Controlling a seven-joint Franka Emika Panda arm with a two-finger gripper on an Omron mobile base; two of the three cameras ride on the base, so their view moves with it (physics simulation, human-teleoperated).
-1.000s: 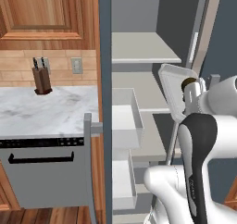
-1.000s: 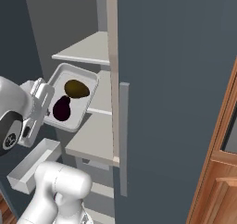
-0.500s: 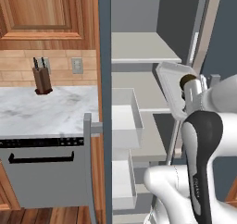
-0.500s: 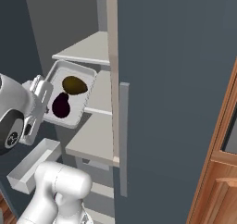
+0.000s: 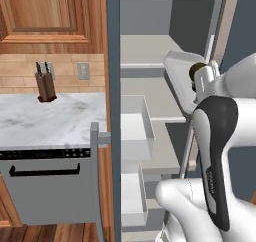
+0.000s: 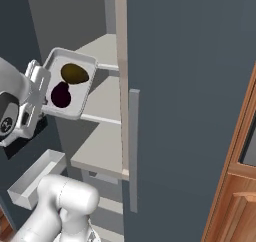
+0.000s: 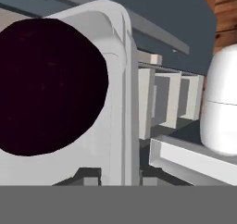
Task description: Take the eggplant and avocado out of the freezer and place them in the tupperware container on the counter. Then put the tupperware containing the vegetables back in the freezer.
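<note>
Right base view: the tool (image 6: 44, 93) pinches the tupperware container (image 6: 86, 93) rim, tilted, in front of the freezer (image 6: 190, 86).

No readable text, label, brand or number anywhere: freezer (image 6: 190, 86) door plain, counter (image 5: 50, 118) unmarked (round mark on arm's joint too blurred to read).

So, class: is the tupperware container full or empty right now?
Full: the tupperware container holds both the eggplant and the avocado, side by side, as seen in the right base view.
</note>
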